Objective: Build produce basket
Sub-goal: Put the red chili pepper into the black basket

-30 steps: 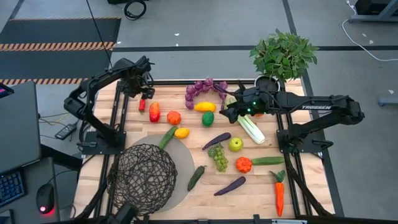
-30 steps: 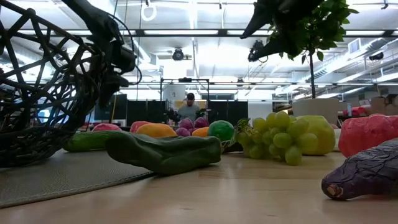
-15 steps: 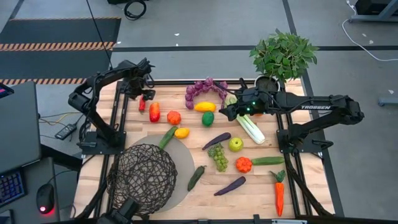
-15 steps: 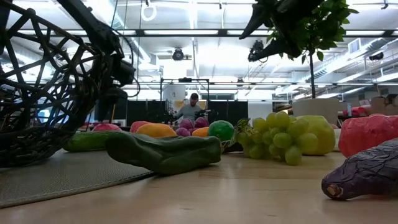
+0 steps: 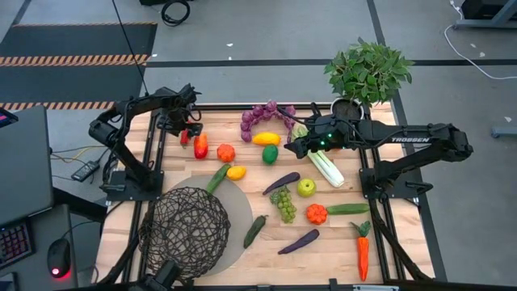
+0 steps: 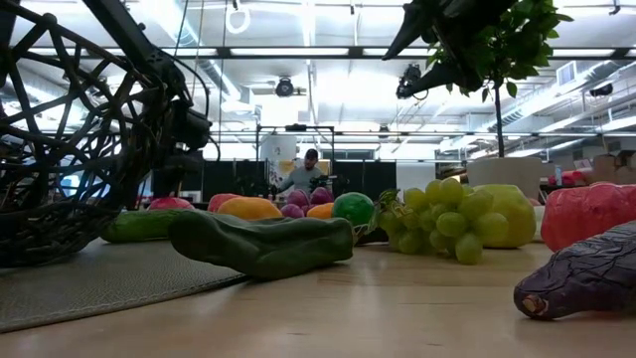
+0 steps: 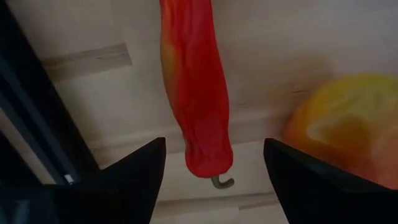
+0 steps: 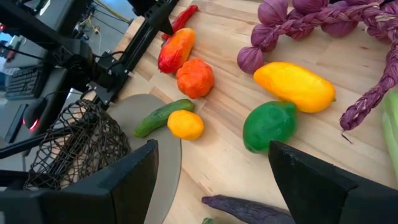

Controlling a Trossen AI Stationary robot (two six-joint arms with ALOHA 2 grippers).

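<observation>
One red chili pepper [image 7: 196, 93] lies between open left gripper [image 7: 214, 168] fingers.

basket [image 5: 185, 229]: dark brown-black criss-cross wire
chili [image 7: 194, 93]: red, yellow-tinged
carrot [image 5: 363, 252]: orange, green top
grapes [image 5: 283, 203]: light green
tabletop [image 5: 331, 242]: pale wood

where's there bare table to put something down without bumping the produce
Bare wood lies along the near edge between the basket and the carrot, and in the far left corner beside the chili. The middle is crowded, from the purple onions to the green grapes.
</observation>
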